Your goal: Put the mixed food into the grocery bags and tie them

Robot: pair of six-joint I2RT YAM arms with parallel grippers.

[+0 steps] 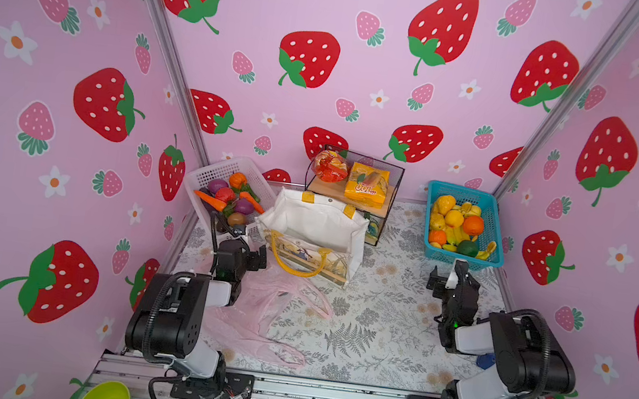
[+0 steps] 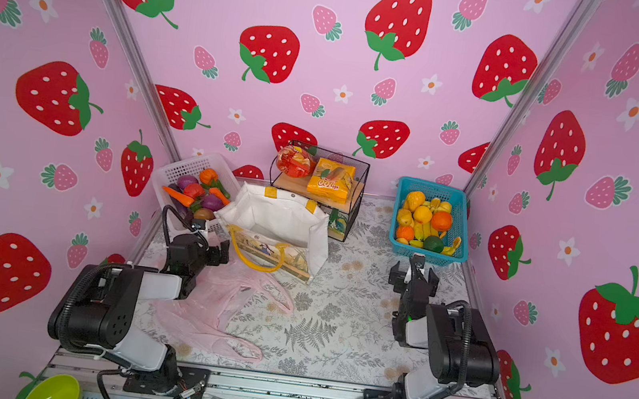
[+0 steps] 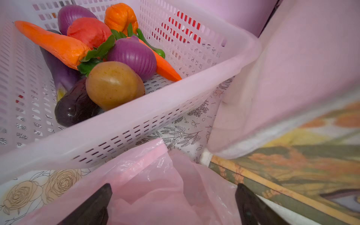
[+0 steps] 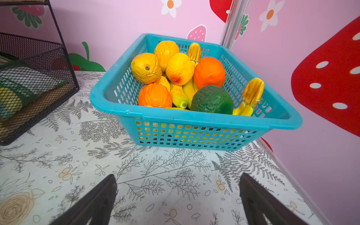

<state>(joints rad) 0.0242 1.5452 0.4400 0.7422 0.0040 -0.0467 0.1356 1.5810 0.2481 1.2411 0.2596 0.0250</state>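
lying between the parted left jaws is the pink bag (image 3: pixel 155 194).

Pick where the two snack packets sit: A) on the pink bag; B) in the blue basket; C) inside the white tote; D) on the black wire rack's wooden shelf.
D: the red-orange packet and the yellow-orange packet both lie on the wooden shelf inside the black wire rack.

— We get bright, even light in both top views; shadows on the surface (image 1: pixel 375 333) are soft, and the walls (image 1: pixel 20 169) bow at the edges.
— At the left wrist we see a pink wash, and the canvas tote (image 3: pixel 303 64) looks blurred, probably too close.
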